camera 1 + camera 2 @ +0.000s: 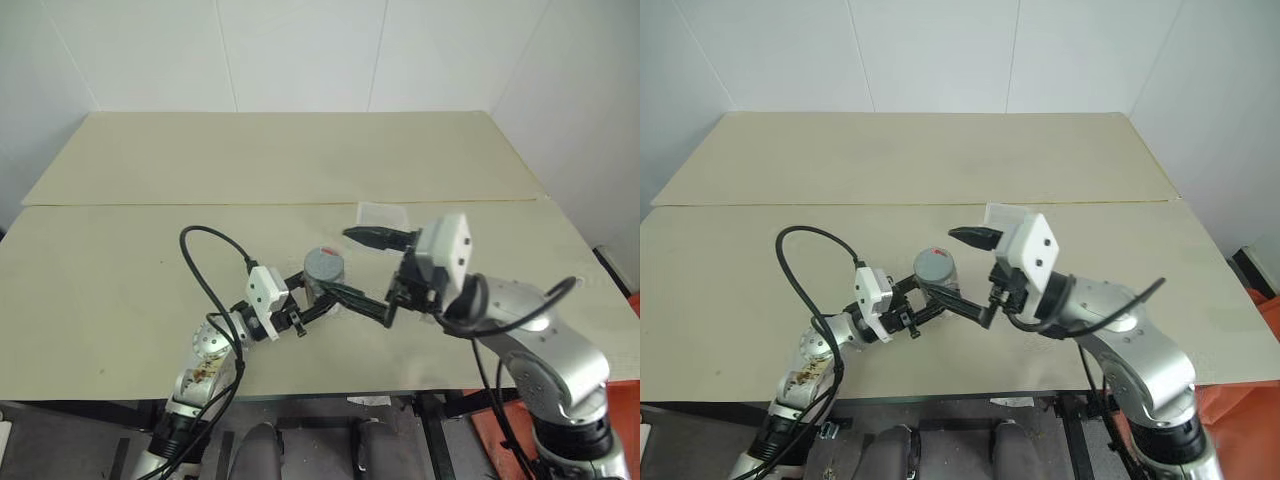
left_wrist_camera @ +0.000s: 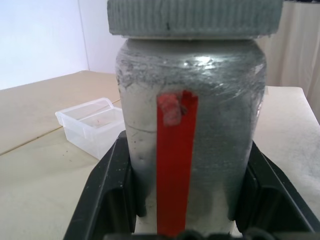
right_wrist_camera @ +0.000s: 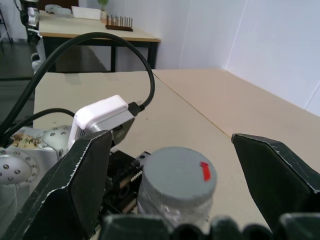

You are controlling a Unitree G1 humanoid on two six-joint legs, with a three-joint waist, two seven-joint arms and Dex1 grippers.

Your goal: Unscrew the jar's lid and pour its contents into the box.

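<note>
Spanning the scene, a beige tabletop (image 1: 150, 280) is seen, with the box (image 1: 381, 214) resting on it beyond the arms. The right pincer (image 1: 366, 268) is held wide open, one finger (image 1: 380, 238) above and one finger (image 1: 362, 300) beside the jar, gripping nothing. The left pincer (image 2: 190, 190) is clamped shut on the jar (image 2: 200, 135), held upright above the tabletop near its front edge. The lid (image 3: 177, 176) is seated on the jar, red mark on top
</note>
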